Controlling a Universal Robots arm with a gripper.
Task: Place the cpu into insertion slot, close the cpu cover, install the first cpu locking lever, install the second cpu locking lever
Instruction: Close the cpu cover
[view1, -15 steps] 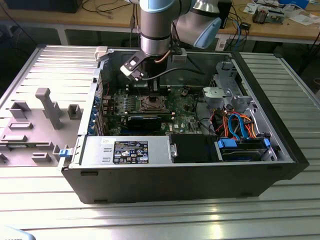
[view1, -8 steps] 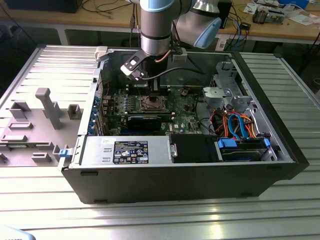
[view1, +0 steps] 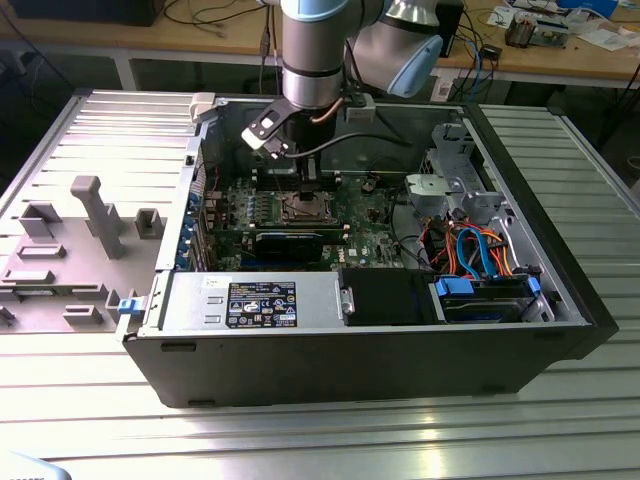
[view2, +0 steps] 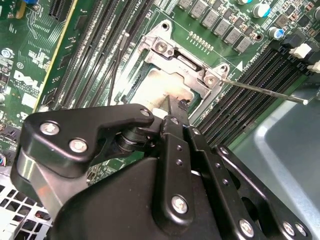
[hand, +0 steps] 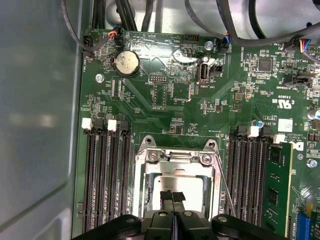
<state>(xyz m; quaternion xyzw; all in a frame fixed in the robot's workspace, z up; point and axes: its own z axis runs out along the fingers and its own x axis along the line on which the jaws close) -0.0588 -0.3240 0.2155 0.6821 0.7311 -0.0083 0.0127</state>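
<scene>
Closest to the lens in the second wrist view is the bulk of my black, screw-studded tool, its two fingers drawn narrow, pads together with nothing between them. Their tips are at the small flat square cpu with its dull silvery-grey top, touching it or just above; I cannot tell which. The chip already lies in the insertion slot, the square silver-rimmed socket in the middle of the green motherboard. Around the chip I see the cpu cover, a thin silvery metal frame with an open window. It looks lowered over the socket, though I cannot tell whether it sits fully flat. I judge the step in hand to be settling that cover. To do it well I should bear on the frame rather than the chip's face. I should also press straight down and gently, so the chip does not shift in its seat, since I reckon any skew could harm the socket. Just beside the socket a thin steel locking lever stands free, slanting out over the long black memory slots, so it looks unlatched. Farther out are a round silver coin battery, the open black-and-grey computer case and the ribbed metal table that carries it.
</scene>
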